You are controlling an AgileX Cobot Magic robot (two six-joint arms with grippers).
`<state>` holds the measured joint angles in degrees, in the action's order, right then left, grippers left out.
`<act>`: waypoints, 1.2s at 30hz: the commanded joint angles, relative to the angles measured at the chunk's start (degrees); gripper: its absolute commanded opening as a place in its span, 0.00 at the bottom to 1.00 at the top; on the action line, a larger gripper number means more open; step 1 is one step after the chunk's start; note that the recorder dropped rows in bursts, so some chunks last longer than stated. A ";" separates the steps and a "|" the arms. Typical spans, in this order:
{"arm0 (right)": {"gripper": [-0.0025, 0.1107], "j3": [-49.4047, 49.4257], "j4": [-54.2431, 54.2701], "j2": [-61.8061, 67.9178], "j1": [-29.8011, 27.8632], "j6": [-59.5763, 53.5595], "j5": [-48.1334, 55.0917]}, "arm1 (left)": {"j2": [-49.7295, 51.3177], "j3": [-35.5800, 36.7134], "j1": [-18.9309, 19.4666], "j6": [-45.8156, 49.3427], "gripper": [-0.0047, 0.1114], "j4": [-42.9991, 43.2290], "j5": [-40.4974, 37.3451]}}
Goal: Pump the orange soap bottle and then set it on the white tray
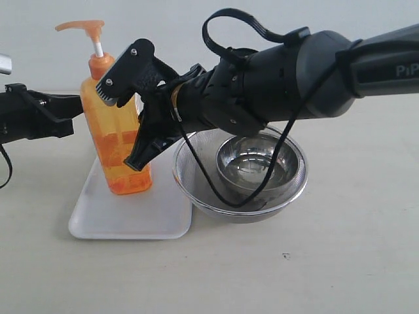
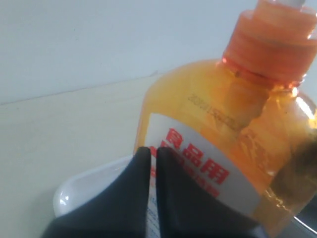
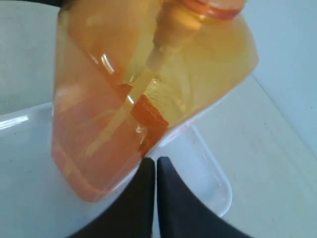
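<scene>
The orange soap bottle [image 1: 114, 137] stands upright on the white tray [image 1: 131, 222], its pump head [image 1: 82, 26] raised on the white stem. My left gripper [image 2: 153, 148] is shut and empty just short of the bottle's label [image 2: 198, 168]; in the exterior view the left gripper [image 1: 77, 108] is at the bottle's left shoulder. My right gripper [image 3: 155, 159] shows only a thin slit between its fingers, nothing in it, tips at the bottle's [image 3: 124, 89] lower edge over the tray [image 3: 208, 168]. In the exterior view its arm reaches across from the right, in front of the bottle's right side.
A round steel mesh strainer [image 1: 288, 190] with a metal bowl [image 1: 258, 160] inside sits right against the tray's right edge, under the right arm. A black cable [image 1: 216, 190] hangs from that arm into the strainer. Pale tabletop lies in front.
</scene>
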<state>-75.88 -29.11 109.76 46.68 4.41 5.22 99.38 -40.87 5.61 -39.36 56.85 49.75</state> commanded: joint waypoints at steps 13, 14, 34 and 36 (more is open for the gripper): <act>0.02 -0.11 0.07 0.03 0.60 -0.42 -2.02 | 3.38 -7.20 -0.11 -3.70 0.08 2.07 0.26; 0.02 -0.11 0.07 0.03 0.60 -0.42 -2.16 | 3.38 -7.71 -0.11 -4.14 0.08 2.88 0.26; 0.02 -0.11 -0.03 0.03 0.12 -5.20 1.03 | 2.65 -9.07 1.22 -7.91 0.08 5.30 -8.16; 0.02 -0.11 -0.03 0.03 -0.62 -4.95 1.03 | 1.77 -8.51 2.60 -8.82 0.08 5.92 -7.58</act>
<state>-75.88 -29.11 109.76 47.09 0.00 5.59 102.52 -49.81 6.82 -46.83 62.23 43.24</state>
